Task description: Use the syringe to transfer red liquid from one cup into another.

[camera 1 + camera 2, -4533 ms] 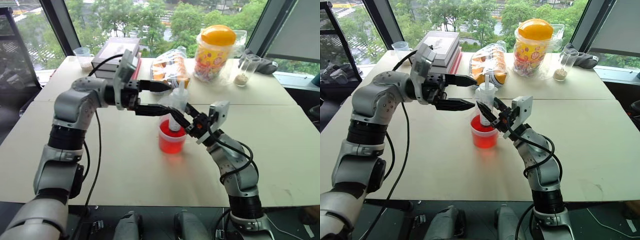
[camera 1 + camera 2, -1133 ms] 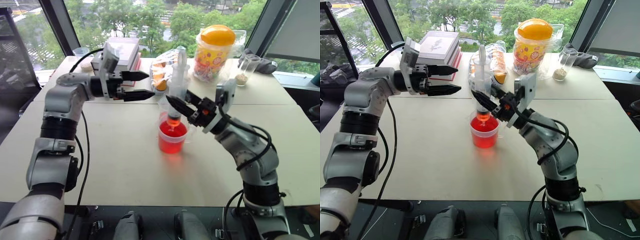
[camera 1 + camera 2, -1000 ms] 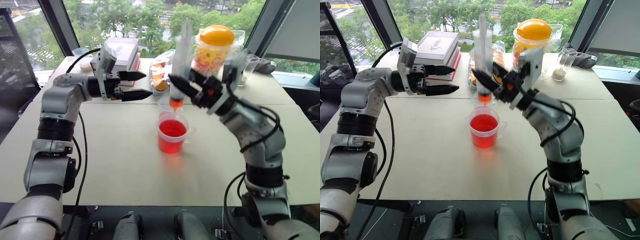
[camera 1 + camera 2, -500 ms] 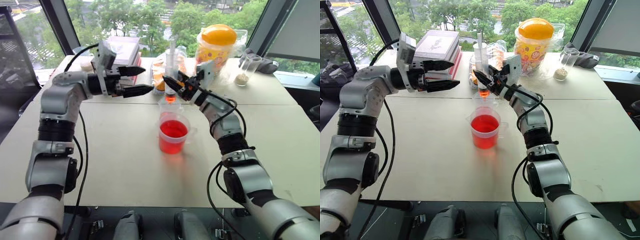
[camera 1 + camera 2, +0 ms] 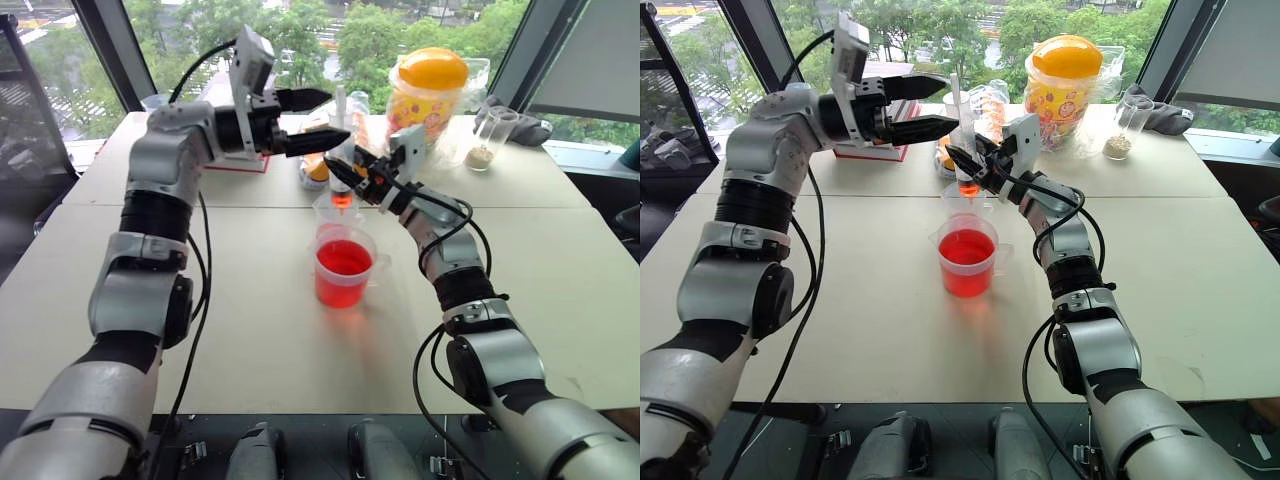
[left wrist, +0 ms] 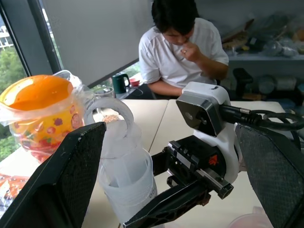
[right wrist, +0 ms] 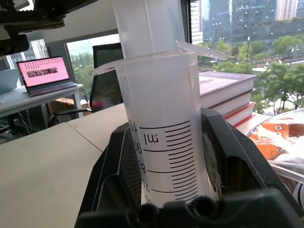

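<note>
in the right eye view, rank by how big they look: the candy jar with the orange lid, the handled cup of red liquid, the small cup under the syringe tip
1. candy jar, though farther back
2. handled cup
3. small cup, partly hidden behind the handled cup

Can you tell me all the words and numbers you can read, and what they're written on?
"ml" and a "1" beside it, above scale lines: on the syringe barrel held in the right gripper.
More scale numbers lower down: partly hidden by the fingers, can't read them surely.
Candy jar print: too small to read.
Books: nothing readable.
Laptop screen: too blurred.
</note>
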{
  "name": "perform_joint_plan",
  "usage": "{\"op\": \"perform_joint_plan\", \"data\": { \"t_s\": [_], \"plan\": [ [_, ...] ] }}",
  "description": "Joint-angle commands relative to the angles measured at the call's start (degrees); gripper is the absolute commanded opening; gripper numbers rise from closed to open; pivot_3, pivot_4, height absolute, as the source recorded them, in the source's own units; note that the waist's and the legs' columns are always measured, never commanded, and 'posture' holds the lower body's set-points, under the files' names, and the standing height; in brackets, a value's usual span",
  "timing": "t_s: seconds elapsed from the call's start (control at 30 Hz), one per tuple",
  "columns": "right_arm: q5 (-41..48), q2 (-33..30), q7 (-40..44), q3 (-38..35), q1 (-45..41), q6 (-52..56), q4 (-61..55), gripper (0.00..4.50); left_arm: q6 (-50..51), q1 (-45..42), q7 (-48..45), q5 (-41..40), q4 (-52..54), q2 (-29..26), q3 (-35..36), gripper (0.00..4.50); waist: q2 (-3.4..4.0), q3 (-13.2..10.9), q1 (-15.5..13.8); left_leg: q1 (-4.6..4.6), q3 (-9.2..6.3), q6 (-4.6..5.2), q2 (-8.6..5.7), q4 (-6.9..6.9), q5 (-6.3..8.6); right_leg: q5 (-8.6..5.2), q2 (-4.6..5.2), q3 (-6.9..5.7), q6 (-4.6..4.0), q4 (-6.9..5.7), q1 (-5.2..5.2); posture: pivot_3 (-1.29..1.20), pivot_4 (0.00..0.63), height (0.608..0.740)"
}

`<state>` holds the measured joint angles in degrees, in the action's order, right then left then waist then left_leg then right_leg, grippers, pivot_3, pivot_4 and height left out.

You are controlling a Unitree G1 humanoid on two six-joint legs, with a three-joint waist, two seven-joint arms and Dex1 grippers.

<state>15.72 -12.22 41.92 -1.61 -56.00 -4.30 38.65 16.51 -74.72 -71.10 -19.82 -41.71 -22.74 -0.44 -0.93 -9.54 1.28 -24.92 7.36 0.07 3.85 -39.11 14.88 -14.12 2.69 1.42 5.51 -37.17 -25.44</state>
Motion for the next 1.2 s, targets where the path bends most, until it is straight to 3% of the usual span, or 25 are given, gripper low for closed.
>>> {"op": "perform_joint_plan", "data": {
  "t_s": [0.03, 0.3, 0.43, 0.6, 0.67, 1.2],
  "plan": [
    [-0.2, 0.1, 0.0, -1.0, -0.7, -1.5, -1.0, 1.44, -1.5, -2.9, -1.3, 0.5, -1.8, 0.7, 0.5, 4.45, 0.0, 0.0, 0.0, 0.0, 0.0, 0.0, 0.0, 0.0, 0.0, 0.0, 0.0, 0.0, 0.0, 0.0, 0.0, 0.0, 0.15, 0.74],
    [-0.6, 0.2, 0.2, -1.2, -0.8, -1.4, -0.9, 1.44, -3.9, -6.8, -1.4, 1.0, -8.6, 3.4, 1.5, 4.45, 0.0, 0.0, -0.1, 0.0, 0.0, 0.0, -0.01, 0.0, 0.0, 0.0, 0.01, 0.0, 0.0, 0.04, 0.01, 0.0, 0.15, 0.74],
    [-0.7, 0.2, 0.1, -1.1, -0.5, -1.2, -1.2, 1.44, -5.4, -8.0, -0.7, 1.8, -11.7, 4.8, 1.9, 3.09, 0.0, 0.0, 0.0, 0.0, 0.0, 0.0, 0.0, 0.0, 0.0, 0.0, 0.0, 0.0, 0.0, 0.03, 0.0, 0.0, 0.15, 0.74],
    [-0.7, 0.1, 0.1, -1.1, -0.5, -0.8, -1.9, 1.44, -6.5, -8.8, 0.0, 2.7, -14.5, 5.3, 2.7, 0.69, 0.0, 0.0, 0.0, 0.0, -0.01, 0.0, 0.0, 0.01, 0.0, 0.0, 0.0, 0.0, 0.0, 0.01, 0.0, 0.0, 0.15, 0.74],
    [-0.5, -0.1, 0.2, -1.1, -0.3, -0.3, -2.8, 1.44, -6.9, -8.8, -0.1, 3.1, -15.1, 5.4, 2.8, 0.04, 0.0, 0.0, 0.0, 0.0, 0.0, 0.0, 0.0, 0.01, 0.0, 0.0, 0.0, 0.0, 0.01, 0.02, 0.0, 0.0, 0.15, 0.74],
    [1.1, -0.9, -1.8, -1.6, -0.6, 9.0, -15.1, 1.44, -9.8, -6.0, 0.4, 6.7, -17.4, 5.9, 2.2, 0.04, 0.0, 0.0, -0.1, -0.01, 0.0, 0.0, 0.0, 0.01, 0.0, 0.0, 0.0, 0.0, 0.01, 0.01, -0.01, 0.0, 0.15, 0.74]
  ]
}}
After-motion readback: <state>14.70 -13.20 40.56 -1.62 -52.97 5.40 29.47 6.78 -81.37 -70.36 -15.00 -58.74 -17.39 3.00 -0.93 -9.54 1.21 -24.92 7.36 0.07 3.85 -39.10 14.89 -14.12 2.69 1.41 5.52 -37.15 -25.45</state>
